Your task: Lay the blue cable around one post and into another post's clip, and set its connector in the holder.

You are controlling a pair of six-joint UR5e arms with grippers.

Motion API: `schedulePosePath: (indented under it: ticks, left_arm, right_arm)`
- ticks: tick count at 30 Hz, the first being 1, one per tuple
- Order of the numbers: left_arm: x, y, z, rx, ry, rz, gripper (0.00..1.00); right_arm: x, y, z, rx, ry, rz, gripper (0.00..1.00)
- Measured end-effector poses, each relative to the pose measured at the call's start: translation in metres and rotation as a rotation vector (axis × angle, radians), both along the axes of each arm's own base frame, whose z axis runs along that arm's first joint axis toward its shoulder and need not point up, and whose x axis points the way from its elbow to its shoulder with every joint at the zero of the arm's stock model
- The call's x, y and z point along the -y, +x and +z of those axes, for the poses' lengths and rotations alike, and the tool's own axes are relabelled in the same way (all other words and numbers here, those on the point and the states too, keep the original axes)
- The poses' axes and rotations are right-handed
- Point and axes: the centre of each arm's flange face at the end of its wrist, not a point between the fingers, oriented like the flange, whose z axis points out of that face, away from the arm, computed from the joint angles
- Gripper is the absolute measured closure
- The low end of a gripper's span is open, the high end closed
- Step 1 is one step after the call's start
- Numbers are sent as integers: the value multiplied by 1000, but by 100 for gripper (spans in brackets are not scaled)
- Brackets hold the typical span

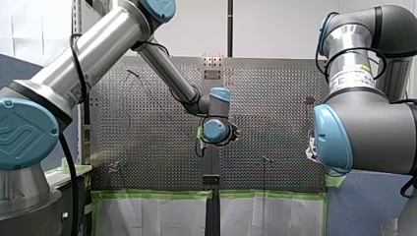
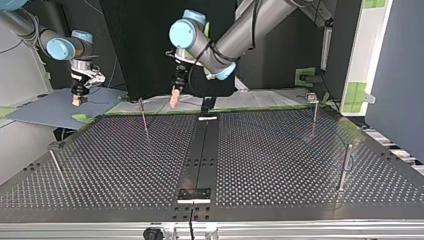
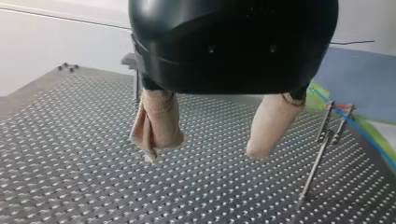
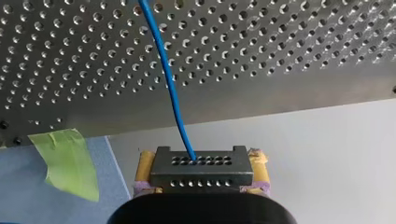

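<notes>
**Left wrist view.** My left pincer (image 3: 204,153) is hanging above the perforated counter (image 3: 93,182). Its two beige pads (image 3: 159,123) are standing wide apart, so it is released. Nothing is lying between the pads, and they are touching neither the counter nor any other thing. A thin metal post (image 3: 314,168) is rising from the counter off to one side of the pincer, well clear of the pads.

**Top view.** The same pincer is hovering near the counter's far edge, close to the dark middle strip. My right pincer (image 2: 76,100) is hanging at the view's left, past the counter's edge and over a blue mat (image 2: 45,110).

**Right wrist view.** My right pincer is clenched on the connector (image 4: 201,173), a dark grey block with two rows of small holes. Its yellow pads (image 4: 144,164) are pressing against the block's two ends. The blue cable (image 4: 170,88) is leaving the connector's upper row of holes. It is running ahead of the pincer, across the pale gap and on over the counter's perforated surface, until it is passing out of view. A piece of green tape (image 4: 70,158) is sticking out at the counter's edge, beside the pincer.

The connector is thus sitting in my right pincer, off the counter.
</notes>
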Motion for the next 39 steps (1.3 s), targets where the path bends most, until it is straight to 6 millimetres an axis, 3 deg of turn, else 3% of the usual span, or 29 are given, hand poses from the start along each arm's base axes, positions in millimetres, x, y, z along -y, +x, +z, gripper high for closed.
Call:
schedulePosePath:
  ticks: [9, 17, 31, 39]
  left_arm:
    - [-29, -18, 20, -28, -5, 19, 0]
    - [-56, -22, 37, -25, -40, 46, 0]
    - [-132, -8, 59, -49, -102, 175, 0]
    - [-168, -15, 70, -49, -171, 273, 0]
  right_arm:
    - [0, 0, 0, 11, -3, 2, 100]
    - [1, 1, 0, 16, -9, 7, 100]
    - [1, 1, 0, 19, -8, 8, 100]
    - [1, -1, -1, 25, -10, 5, 100]
